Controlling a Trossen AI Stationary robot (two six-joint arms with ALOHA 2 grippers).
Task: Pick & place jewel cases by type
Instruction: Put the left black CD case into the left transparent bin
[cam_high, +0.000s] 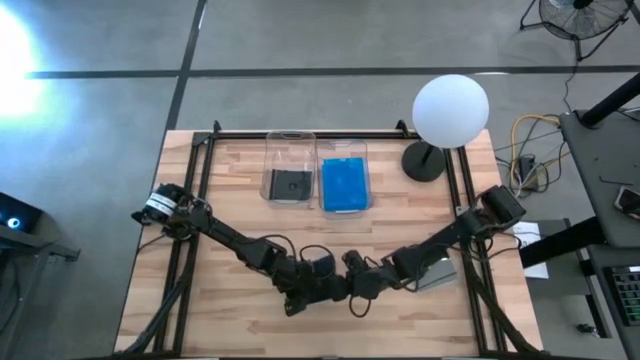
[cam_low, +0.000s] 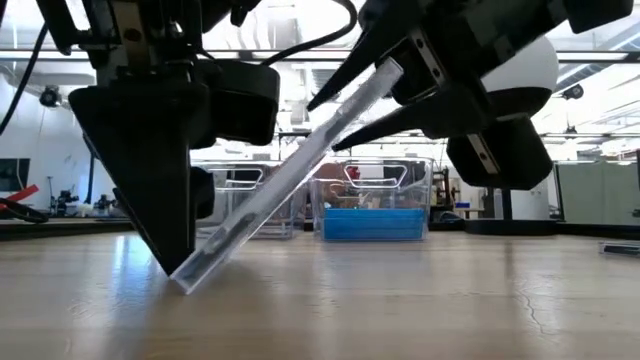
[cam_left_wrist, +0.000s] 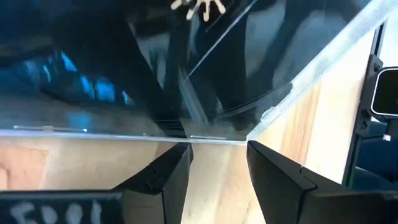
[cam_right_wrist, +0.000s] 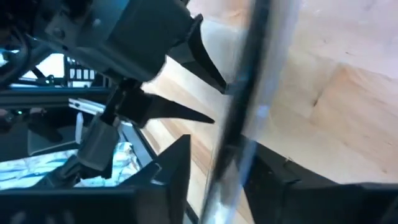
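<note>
Leaning steeply, a clear-edged dark jewel case (cam_low: 280, 190) rests one corner on the tabletop (cam_low: 400, 300), right hand (cam_low: 375, 95) closing around its raised edge, left hand (cam_low: 160, 200) open beside.

Two dark, jointed arms with black cables looped along the links. Left arm (cam_high: 225, 238): silver-grey band with a round black cap at its shoulder, by the bench (cam_high: 240, 170) edge. Right arm (cam_high: 450, 235): boxy black shoulder housing, pale grey plate near the wrist. Matte black, wedge-shaped fingers (cam_left_wrist: 277, 171) tapering to points. White scrawled marking on the left wrist housing.
</note>
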